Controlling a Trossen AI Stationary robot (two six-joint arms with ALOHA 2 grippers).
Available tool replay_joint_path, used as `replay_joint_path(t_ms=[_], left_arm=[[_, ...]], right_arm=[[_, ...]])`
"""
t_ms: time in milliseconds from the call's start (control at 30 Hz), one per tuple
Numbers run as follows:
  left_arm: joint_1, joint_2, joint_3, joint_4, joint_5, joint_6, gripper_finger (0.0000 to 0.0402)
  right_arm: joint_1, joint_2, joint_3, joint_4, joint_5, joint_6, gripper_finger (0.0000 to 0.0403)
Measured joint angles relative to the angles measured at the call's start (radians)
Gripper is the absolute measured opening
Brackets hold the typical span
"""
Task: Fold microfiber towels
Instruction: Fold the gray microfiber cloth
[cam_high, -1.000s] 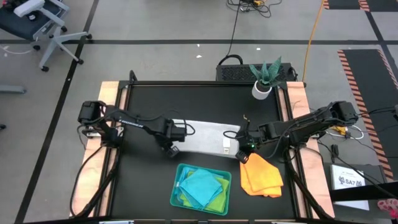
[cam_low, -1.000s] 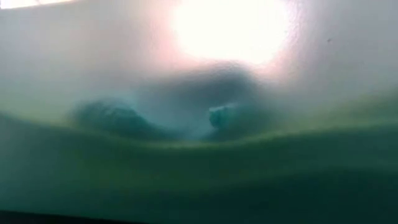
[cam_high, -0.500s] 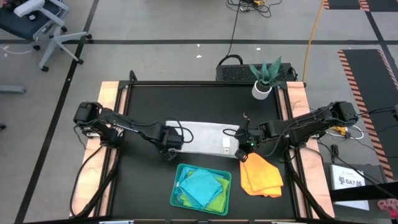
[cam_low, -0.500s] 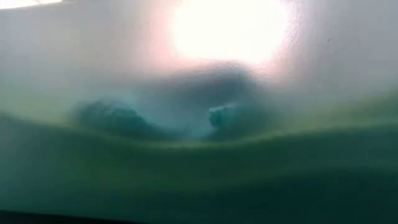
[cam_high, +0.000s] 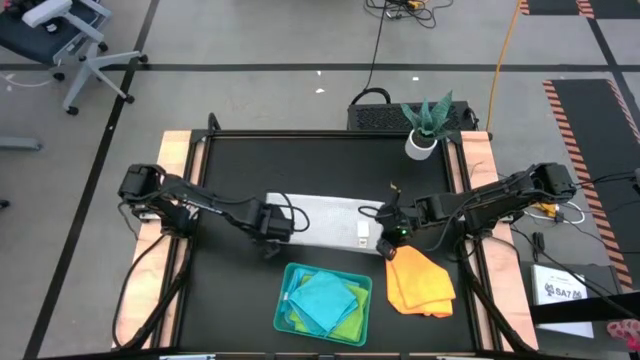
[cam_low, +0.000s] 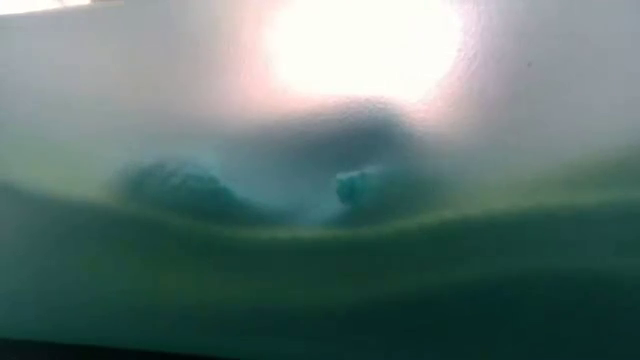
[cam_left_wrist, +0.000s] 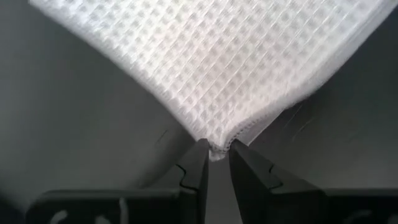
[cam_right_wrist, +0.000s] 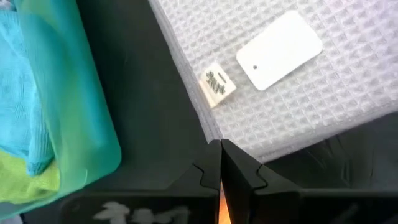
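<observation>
Currently the pale grey-white towel is held stretched over the black table between both grippers, folded to a long strip with its tag showing. The left gripper pinches the strip's near corner between almost closed fingers. The right gripper is fully closed at the opposite end, pinching the strip's other near corner between its fingertips. Judged progress: two turquoise towels and a lime green towel sit folded in the teal tray; the yellow-orange towel lies loosely heaped near the tray, not yet finished. Remaining: complete this fold, then handle the yellow-orange one.
</observation>
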Motion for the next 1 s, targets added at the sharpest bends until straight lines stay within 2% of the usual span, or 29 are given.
replay_joint_path(t_ms=[167, 367, 733, 1000], left_arm=[[0.0, 0.0, -0.059, 0.112, 0.033, -0.002, 0.0067], [0.0, 0.0, -0.12, 0.135, 0.086, -0.03, 0.0067], [0.0, 0.0, -0.126, 0.191, 0.085, -0.05, 0.0067], [0.0, 0.0, -0.126, 0.266, 0.085, -0.046, 0.0067]], right_arm=[[-0.004, 0.0, 0.0, 0.004, 0.002, 0.003, 0.0], [-0.006, 0.016, 0.0, 0.007, 0.003, -0.03, 0.0], [-0.028, 0.178, 0.0, 0.095, 0.001, -0.054, 0.0], [-0.086, 0.198, 0.0, 0.083, 0.012, -0.14, 0.0]])
